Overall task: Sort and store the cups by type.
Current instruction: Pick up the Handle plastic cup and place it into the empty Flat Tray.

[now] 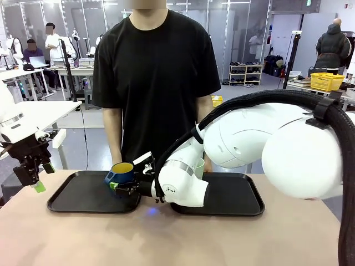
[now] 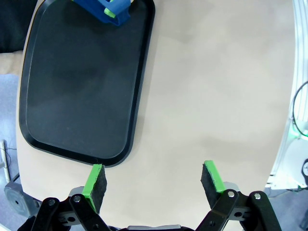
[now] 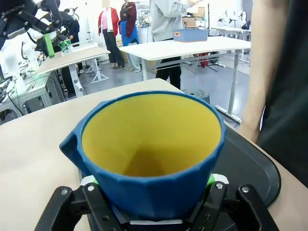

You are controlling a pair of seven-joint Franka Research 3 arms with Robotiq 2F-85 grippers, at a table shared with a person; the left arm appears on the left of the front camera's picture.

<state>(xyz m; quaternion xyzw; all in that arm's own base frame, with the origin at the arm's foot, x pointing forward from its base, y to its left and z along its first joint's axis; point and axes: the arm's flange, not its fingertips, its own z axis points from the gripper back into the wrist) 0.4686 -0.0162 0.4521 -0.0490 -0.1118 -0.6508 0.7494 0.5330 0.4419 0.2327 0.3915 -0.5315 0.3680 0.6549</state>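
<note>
Right claw point(image 1: 121, 187) clamped on blue mug point(image 1: 120, 172), over right edge of left tray point(image 1: 77, 197). Left claw point(image 2: 153, 182) spread wide, nothing in it, above bare table point(image 1: 166, 238). Green tumbler point(image 1: 199, 167) mostly hidden behind right arm point(image 1: 183, 180), by right tray point(image 1: 233, 194). Person point(image 1: 158, 77) behind.

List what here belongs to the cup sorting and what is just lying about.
Job:
- blue mug, held in the right gripper over the left tray
- green tumbler, behind the right arm
- right tray

Just there:
- left gripper, open, empty
- person watching
</note>
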